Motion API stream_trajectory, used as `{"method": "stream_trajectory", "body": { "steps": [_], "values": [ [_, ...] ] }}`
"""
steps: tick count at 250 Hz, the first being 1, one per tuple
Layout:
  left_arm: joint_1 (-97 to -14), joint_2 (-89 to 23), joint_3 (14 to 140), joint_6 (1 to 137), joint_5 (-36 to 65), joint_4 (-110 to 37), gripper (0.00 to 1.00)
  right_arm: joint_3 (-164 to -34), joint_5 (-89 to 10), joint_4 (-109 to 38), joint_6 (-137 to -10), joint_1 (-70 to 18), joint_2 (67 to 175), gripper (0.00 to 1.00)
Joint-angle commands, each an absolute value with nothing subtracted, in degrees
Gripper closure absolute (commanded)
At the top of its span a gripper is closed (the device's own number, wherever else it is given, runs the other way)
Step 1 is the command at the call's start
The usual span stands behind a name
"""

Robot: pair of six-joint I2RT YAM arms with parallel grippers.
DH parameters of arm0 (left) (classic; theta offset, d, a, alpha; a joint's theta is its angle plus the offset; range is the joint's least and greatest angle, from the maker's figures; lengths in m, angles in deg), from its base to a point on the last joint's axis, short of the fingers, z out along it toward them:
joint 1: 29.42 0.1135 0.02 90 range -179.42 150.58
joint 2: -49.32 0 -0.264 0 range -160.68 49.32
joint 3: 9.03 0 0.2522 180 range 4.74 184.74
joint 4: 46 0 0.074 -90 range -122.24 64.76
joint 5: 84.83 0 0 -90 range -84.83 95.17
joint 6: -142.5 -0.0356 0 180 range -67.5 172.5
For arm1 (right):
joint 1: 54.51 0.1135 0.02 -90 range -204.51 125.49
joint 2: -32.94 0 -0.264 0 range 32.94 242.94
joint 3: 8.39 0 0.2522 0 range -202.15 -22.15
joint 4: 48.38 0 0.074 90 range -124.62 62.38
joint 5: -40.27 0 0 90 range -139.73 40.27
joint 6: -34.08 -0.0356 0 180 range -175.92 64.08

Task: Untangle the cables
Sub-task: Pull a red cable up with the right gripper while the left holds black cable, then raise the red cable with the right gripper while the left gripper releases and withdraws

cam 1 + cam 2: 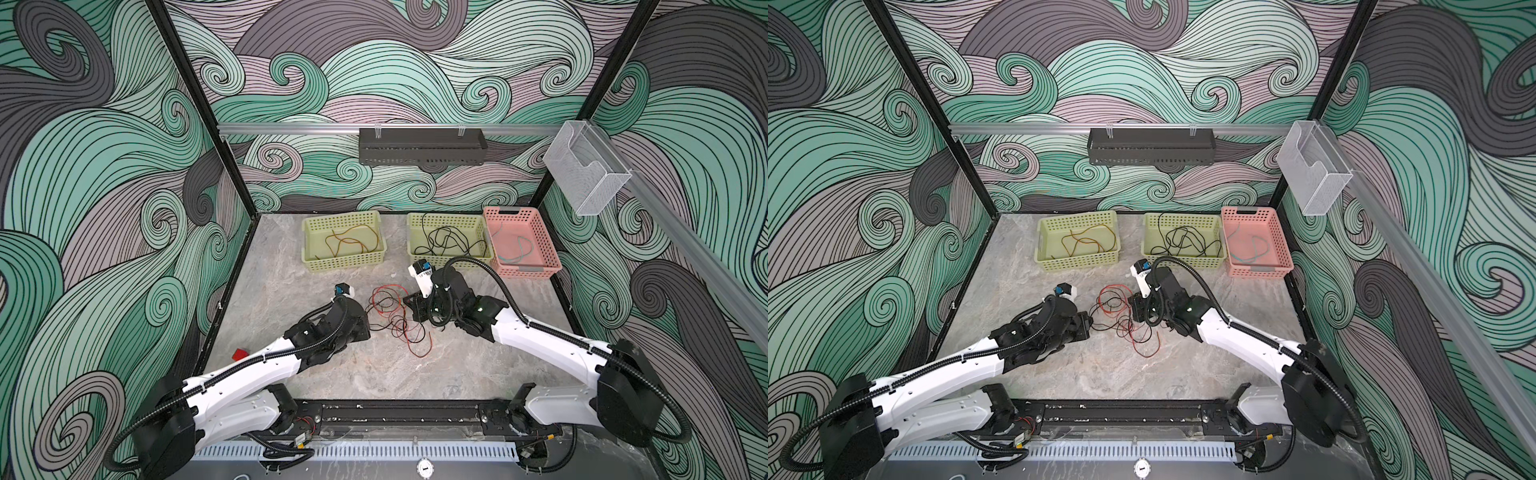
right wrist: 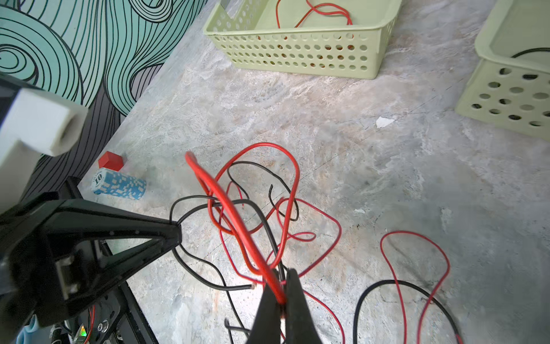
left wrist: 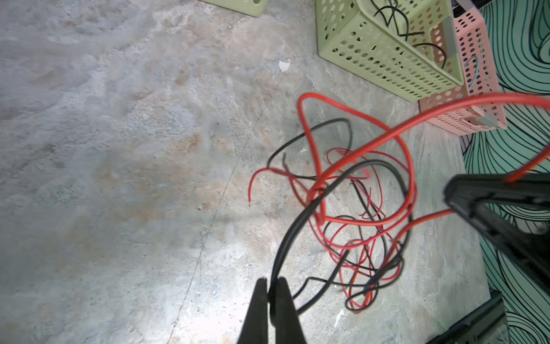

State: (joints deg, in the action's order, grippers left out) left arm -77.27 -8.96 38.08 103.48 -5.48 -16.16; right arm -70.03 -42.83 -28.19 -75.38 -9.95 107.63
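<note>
cables [image 1: 395, 316], red and black, are seen knotted on the tabletop [image 1: 374, 374]. a black cable [image 3: 297, 220] is clamped in the left gripper [image 3: 271, 281], a red cable [image 2: 242, 235] in the right gripper [image 2: 281, 278]; both grips are shown only by the wrist views. farther off, red-orange strands are held in the left green basket [image 1: 345, 264], black in the middle green basket [image 1: 432, 259], teal in the pink basket [image 1: 523, 272], so the sorting is judged partly done. a poker-chip stack [image 2: 119, 184] is shown by the right wrist view alone.
</note>
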Motion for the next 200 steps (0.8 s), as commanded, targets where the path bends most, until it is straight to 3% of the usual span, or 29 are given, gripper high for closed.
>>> {"method": "stream_trajectory", "body": {
  "steps": [1,118,200],
  "values": [
    [-76.4,-7.39,36.54,103.2,-7.47,-12.24,1.0,-69.87,-46.13,-26.89,-75.15,-10.11,104.74,1.0],
    [-73.89,-0.07,28.57,105.86,-10.96,-11.28,1.0,-67.09,-48.45,-26.31,-78.91,-17.95,86.0,1.0],
    [-73.22,4.46,25.96,107.4,-14.4,-9.94,1.0,-70.51,-50.02,-21.62,-80.64,-33.27,76.33,1.0]
  ]
}}
